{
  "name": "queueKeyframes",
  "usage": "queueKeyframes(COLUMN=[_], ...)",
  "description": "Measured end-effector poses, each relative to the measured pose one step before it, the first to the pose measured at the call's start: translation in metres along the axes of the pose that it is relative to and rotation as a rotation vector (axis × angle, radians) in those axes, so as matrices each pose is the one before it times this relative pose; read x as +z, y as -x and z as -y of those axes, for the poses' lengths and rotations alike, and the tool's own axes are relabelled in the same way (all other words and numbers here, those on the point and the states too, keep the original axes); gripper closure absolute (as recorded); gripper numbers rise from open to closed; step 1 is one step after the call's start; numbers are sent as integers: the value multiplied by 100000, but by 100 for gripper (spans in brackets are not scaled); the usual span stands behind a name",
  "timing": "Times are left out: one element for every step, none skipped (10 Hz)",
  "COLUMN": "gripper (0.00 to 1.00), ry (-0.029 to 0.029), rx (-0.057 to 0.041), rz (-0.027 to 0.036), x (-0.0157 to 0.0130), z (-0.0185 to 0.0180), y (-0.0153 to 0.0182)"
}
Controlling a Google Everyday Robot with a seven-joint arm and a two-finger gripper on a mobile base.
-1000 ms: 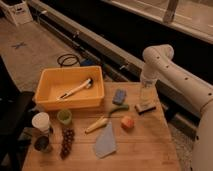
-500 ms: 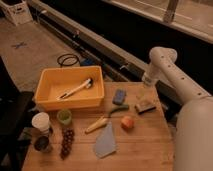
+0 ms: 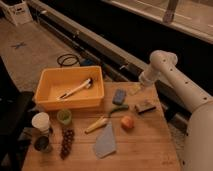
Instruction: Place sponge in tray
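Observation:
The blue sponge (image 3: 119, 96) lies on the wooden table (image 3: 145, 150), just right of the yellow-orange tray (image 3: 47, 102). The tray stands at the table's back left and holds a long-handled brush (image 3: 75, 89). My gripper (image 3: 135, 90) hangs from the white arm (image 3: 162, 62) near the table's back edge. It is a little to the right of the sponge and behind it, and I cannot see that it holds anything.
A brown block with a pale top (image 3: 145, 106) lies right of the sponge. An orange fruit (image 3: 127, 122), a banana (image 3: 96, 125), a pale blue-grey cloth (image 3: 105, 142), grapes (image 3: 66, 142), a green cup (image 3: 63, 116) and a white cup (image 3: 41, 121) lie towards the front.
The gripper has moved from over the brown block to the left and back, closer to the sponge. The objects on the table have not moved.

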Motion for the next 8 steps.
queueKeyframes(gripper=[35, 35, 35, 35, 35, 35, 35, 35], ry=[-86, -6, -427, -1810, -1991, -1159, -2020, -2173], rx=[949, -21, 486, 2094, 3667, 1227, -11, -453], rz=[612, 82, 179, 1500, 2528, 1418, 1903, 1841], x=[-36, -36, -7, -119, -120, 84, 206, 295], z=[-114, -41, 77, 93, 184, -233, -843, -1233], y=[69, 61, 23, 30, -164, 71, 221, 286])
